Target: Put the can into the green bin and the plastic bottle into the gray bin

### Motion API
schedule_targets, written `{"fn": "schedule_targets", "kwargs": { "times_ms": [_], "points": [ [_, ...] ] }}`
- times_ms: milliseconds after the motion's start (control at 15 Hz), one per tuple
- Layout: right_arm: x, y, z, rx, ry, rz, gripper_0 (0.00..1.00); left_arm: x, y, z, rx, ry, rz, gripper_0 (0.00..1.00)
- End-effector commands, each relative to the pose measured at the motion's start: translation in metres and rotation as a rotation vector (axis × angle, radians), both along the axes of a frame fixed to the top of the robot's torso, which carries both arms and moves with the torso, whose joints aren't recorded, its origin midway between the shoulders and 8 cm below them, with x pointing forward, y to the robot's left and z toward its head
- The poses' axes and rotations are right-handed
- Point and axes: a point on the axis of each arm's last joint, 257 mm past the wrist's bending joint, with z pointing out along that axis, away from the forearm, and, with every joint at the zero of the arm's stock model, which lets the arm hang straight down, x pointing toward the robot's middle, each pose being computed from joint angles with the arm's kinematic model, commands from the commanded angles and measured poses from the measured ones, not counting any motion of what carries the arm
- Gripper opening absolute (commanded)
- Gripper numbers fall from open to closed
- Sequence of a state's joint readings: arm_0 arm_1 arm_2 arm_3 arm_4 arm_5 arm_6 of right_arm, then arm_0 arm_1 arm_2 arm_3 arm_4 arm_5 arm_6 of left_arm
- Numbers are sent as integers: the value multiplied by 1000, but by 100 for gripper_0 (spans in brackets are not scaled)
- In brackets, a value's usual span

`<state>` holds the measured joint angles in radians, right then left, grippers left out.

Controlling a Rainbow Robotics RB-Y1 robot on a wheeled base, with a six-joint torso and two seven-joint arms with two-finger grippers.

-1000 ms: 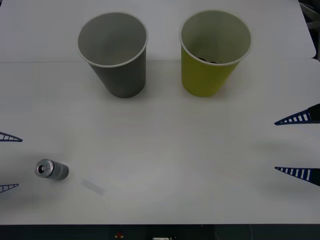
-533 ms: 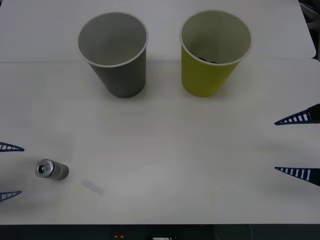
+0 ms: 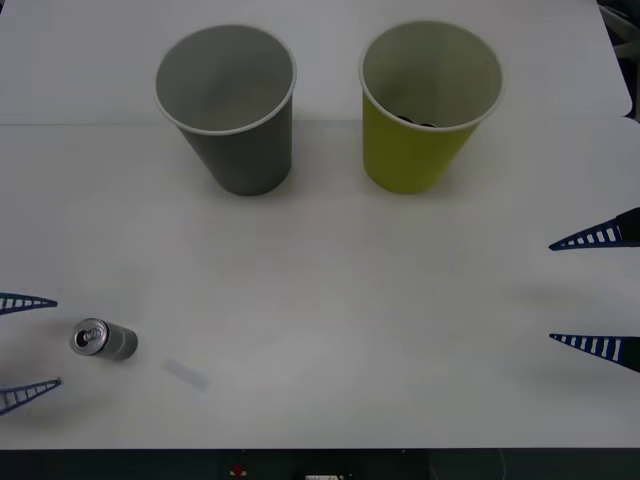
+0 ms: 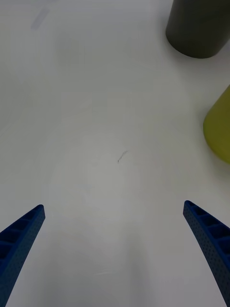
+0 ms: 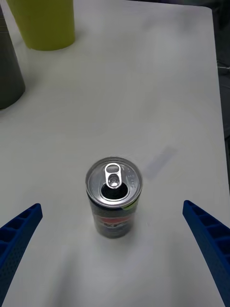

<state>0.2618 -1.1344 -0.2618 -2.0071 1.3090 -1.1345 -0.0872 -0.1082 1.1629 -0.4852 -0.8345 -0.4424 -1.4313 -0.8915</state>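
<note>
Progress: nothing binned | small silver-topped dark metal can (image 3: 103,340) upright on white tabletop (image 3: 330,290), between my open left gripper (image 3: 30,345) | yellow-green paper cup bin (image 3: 425,105) far | right gripper (image 3: 597,292) open, idle.

Tabletop (image 3: 330,300): plain white. Can (image 5: 114,196): silver top, dark body with red and white print. Gray bin (image 3: 228,108): gray inside and out, white rim. Green bin (image 3: 428,105): yellow-green outside, pale inside, white rim. Gripper fingers (image 3: 592,238): blue, ribbed.
</note>
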Motion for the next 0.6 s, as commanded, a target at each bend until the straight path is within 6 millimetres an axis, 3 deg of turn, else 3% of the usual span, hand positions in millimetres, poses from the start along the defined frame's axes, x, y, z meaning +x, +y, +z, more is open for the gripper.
{"fn": "schedule_targets", "kwargs": {
  "times_ms": [67, 267, 600],
  "points": [
    [0, 0, 0, 0, 0, 0, 100, 7, 2, -9, -30, -37, 53, 100],
    [0, 0, 0, 0, 0, 0, 100, 15, 6, -17, -67, -83, 123, 100],
    [0, 0, 0, 0, 0, 0, 100, 16, -6, -36, -144, -53, 191, 100]
  ]
}}
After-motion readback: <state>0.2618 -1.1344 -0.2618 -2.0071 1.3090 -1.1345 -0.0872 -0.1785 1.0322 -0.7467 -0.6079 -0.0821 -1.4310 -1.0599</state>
